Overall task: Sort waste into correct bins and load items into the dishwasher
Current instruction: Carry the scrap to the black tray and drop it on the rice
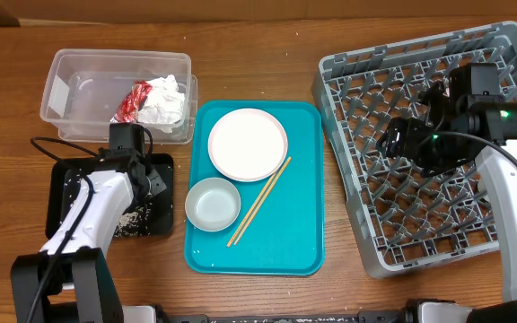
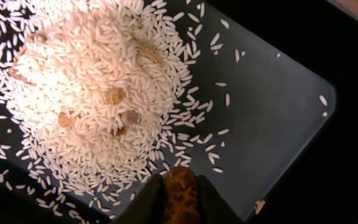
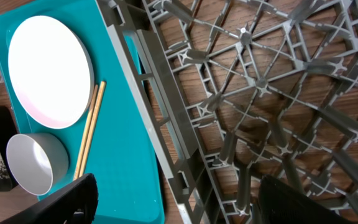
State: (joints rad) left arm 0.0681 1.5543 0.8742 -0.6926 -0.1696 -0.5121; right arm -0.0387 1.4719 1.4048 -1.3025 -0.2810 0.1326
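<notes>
Brown wood-grain tabletop [image 1: 267, 36] shows as a strip between the large square grey plastic dish rack [image 1: 393, 224] on the right and the smooth rectangular teal serving tray [image 1: 285, 233] in the middle. The rack has a lattice floor with upright pegs, and its far side runs to the picture's edge. The right gripper [image 3: 191, 208] hangs above the rack floor with its dark fingers spread wide and nothing between them.

A clear rectangular plastic tub with rounded corners [image 1: 79, 90] sits at the upper left, its corner just beside the teal tray. Below it lies a shallow black rectangular tray [image 1: 65, 175].

A round white plate [image 1: 248, 144], a small pale bowl [image 1: 213, 204] and thin wooden chopsticks [image 1: 260, 200] rest on the teal tray, whose lower right is bare.

A crumpled white paper napkin [image 1: 167, 100] and a shiny red snack wrapper [image 1: 131, 100] lie touching in the tub.

Loose white rice grains [image 2: 86, 81] are heaped on the black tray, leaving its matte corner bare. The left gripper [image 2: 178, 183] is clamped on a mottled brown food scrap [image 2: 180, 196] at the heap's edge.
</notes>
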